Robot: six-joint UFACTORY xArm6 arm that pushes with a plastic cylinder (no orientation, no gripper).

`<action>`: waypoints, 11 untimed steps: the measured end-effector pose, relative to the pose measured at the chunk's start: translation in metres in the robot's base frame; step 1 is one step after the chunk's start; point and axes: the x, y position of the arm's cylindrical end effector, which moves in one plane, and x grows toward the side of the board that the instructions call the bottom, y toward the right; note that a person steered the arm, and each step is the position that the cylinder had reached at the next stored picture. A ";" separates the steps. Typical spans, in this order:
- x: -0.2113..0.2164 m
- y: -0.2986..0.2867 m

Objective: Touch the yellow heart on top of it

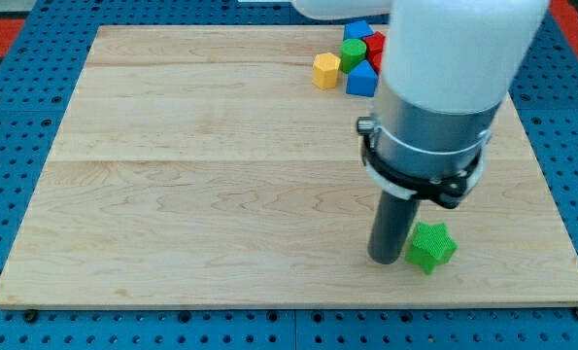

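Camera view: my tip (386, 261) touches the green star (430, 246); no jaws, no writing legible.

My tip (386, 259) sits on the wooden board (191, 185) near the view's bottom right, touching or just beside the green star block (431, 247) on its left. Well apart, at the view's top, cluster a yellow block (326, 70), blue blocks (362, 80), a green block (354, 52) and a red block (377, 46), partly hidden behind my arm (444, 87).
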 end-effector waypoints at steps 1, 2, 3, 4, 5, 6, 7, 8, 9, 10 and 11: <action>0.000 0.034; 0.000 0.040; -0.001 0.007; -0.049 0.021; -0.101 0.051; -0.167 0.086; -0.235 0.134; -0.302 0.135; -0.358 0.134; -0.354 0.065; -0.318 0.056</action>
